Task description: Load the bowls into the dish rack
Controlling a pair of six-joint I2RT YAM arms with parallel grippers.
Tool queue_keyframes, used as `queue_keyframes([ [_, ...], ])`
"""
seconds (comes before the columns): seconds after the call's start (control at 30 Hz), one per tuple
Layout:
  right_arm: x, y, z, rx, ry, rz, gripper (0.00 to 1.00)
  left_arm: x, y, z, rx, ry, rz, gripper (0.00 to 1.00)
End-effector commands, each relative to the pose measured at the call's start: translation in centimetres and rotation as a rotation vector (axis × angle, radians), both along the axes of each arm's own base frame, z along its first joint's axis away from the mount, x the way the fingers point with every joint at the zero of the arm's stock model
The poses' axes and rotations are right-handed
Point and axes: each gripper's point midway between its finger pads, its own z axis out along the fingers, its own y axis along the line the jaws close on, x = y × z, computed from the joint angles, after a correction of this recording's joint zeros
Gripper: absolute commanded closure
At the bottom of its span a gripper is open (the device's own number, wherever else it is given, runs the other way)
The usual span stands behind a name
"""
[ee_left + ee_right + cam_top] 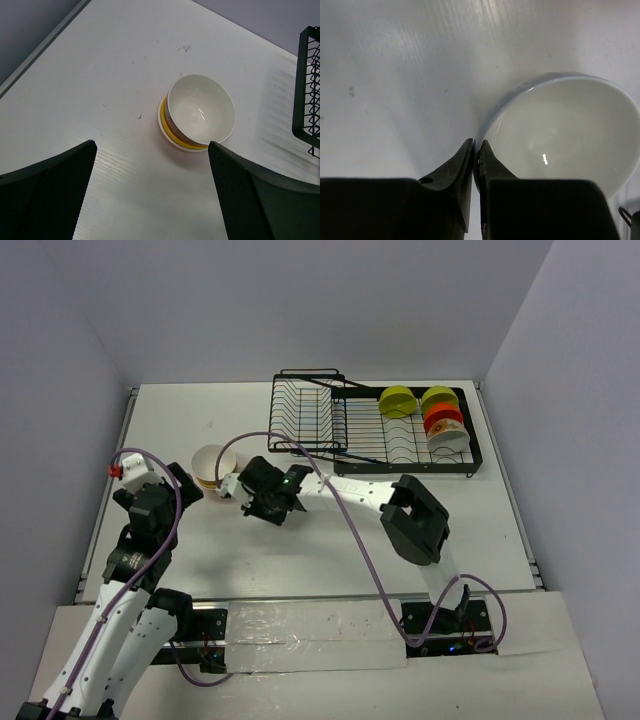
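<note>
Right gripper [476, 150] is pinching the rim of the white bowl [565, 125], jaws clamped tight on the edge. That bowl is sitting tilted on what looks like a second bowl [172, 136] with a yellow band, on the table [300, 560] just left of the dish rack [310, 420]. Left gripper [151, 145] is hovering close by, fingers spread wide, holding nothing. Four more bowls [397, 400] are standing in the rack's right end.
</note>
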Motion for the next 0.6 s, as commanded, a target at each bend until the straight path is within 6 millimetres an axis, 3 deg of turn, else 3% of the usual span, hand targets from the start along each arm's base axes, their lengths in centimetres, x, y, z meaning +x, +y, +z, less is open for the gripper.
queue_keyframes([
  [0.0,0.1,0.5,7.7,0.164,-0.094,0.001,1.00,0.7,-0.6,1.6,-0.012,-0.049,-0.025,0.01],
  [0.1,0.1,-1.0,7.2,0.121,-0.106,-0.023,1.00,0.9,-0.7,1.5,-0.014,-0.043,-0.030,0.01],
  [0.23,-0.4,-3.9,4.2,0.030,-0.085,-0.094,1.00,0.9,-0.8,1.3,-0.014,-0.038,-0.033,0.01],
  [0.4,-1.7,-6.9,2.5,0.020,-0.054,-0.196,1.00,0.9,-0.8,1.4,-0.016,-0.043,-0.033,0.01],
  [0.57,-1.6,-9.3,1.8,0.005,-0.071,-0.328,1.00,1.0,-0.8,1.3,-0.014,-0.039,-0.035,0.01],
])
